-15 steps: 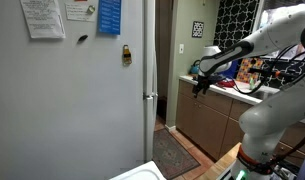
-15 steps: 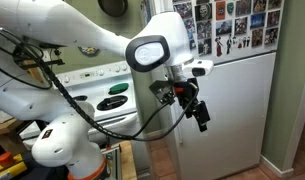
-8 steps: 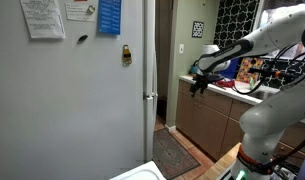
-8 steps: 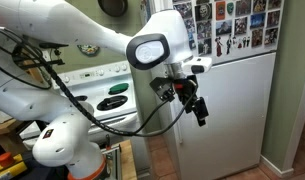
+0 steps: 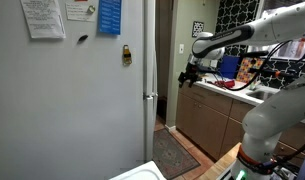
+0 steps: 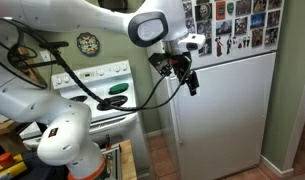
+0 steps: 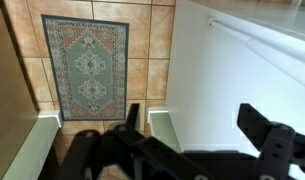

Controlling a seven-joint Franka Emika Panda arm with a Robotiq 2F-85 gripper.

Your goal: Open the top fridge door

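Observation:
The white fridge shows in both exterior views: its side wall with papers (image 5: pixel 72 90) and its front with magnets on the top door (image 6: pixel 232 30). The top door is closed. My gripper (image 5: pixel 189 78) hangs in the air off the fridge's front edge, and in an exterior view (image 6: pixel 189 82) it is level with the seam between the doors, near the fridge's left edge. In the wrist view the black fingers (image 7: pixel 197 125) are spread apart with nothing between them, and the white fridge front (image 7: pixel 242 70) lies beside them.
A patterned rug (image 7: pixel 87 65) lies on the tiled floor below. A white stove (image 6: pixel 107 95) stands beside the fridge. Wooden cabinets with a cluttered counter (image 5: pixel 227 105) stand behind the arm. A doorway (image 5: pixel 164 70) opens past the fridge.
The gripper has risen and moved closer to the fridge's edge, from beside the lower door up to the height of the door seam.

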